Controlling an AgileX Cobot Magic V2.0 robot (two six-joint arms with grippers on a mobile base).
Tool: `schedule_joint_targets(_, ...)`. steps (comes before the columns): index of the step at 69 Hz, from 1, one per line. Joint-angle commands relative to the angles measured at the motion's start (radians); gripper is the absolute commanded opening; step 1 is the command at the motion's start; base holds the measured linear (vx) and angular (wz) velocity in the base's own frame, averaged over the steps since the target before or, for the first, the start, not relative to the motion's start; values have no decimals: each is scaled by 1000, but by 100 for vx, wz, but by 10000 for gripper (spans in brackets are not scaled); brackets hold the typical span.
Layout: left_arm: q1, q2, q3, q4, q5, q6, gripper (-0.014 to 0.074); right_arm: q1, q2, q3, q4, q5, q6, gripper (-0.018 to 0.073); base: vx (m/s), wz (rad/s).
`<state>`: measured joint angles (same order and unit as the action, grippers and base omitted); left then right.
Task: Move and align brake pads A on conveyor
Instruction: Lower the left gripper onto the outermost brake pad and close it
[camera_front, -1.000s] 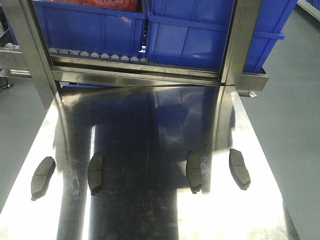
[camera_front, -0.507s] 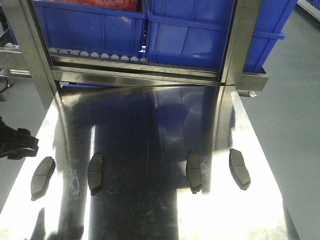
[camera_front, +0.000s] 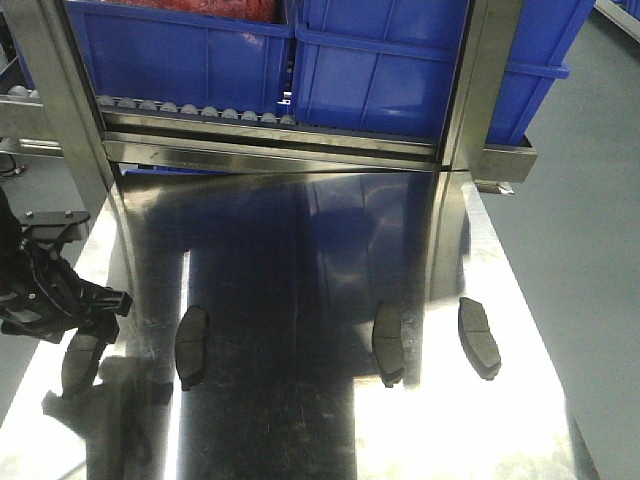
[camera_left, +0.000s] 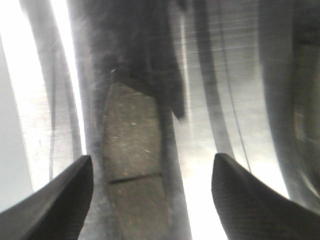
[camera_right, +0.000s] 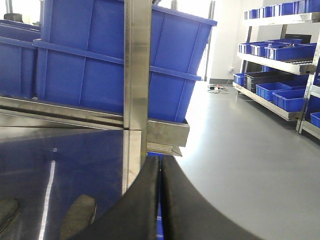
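The left gripper (camera_left: 153, 160) is spread open above the leftmost pad (camera_left: 131, 150) on the table (camera_front: 300, 440); the right gripper (camera_right: 160, 170) is closed.

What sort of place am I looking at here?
Probably a factory or parts warehouse: blue bins sit on a roller rack, brake pads lie on a steel table, and shelves hold more bins.

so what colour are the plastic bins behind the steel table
Blue rectangular plastic bins; exterior front view shows them best.
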<state>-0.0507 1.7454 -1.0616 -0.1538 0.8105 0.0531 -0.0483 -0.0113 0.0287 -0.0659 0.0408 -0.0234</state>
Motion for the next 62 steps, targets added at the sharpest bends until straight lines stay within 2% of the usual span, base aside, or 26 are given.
schedule_joint_targets(1, -4, -17, -28, 18, -17, -53, 489, -7, -16, 4, -5, -68, -4, -10, 0, 0)
schedule_joint_targets(19, -4, 14, -28, 15, -10, -67, 465, -7, -16, 4, -5, -68, -4, -10, 0, 0)
schedule_joint_targets(34, -4, 55, -27, 14, -10, -71, 370, -7, -16, 4, -5, -68, -4, -10, 0, 0)
schedule_joint_targets(45, -4, 67, -27, 15, -12, -72, 241, -7, -16, 4, -5, -68, -4, -10, 0, 0)
schedule_joint_targets(57, -4, 67, -27, 22, -15, -70, -2, -7, -16, 4, -5, -68, -4, -10, 0, 0)
schedule_joint_targets(62, -4, 57, -27, 26, -12, -67, -8, -7, -16, 4, -5, -68, -4, -10, 0, 0)
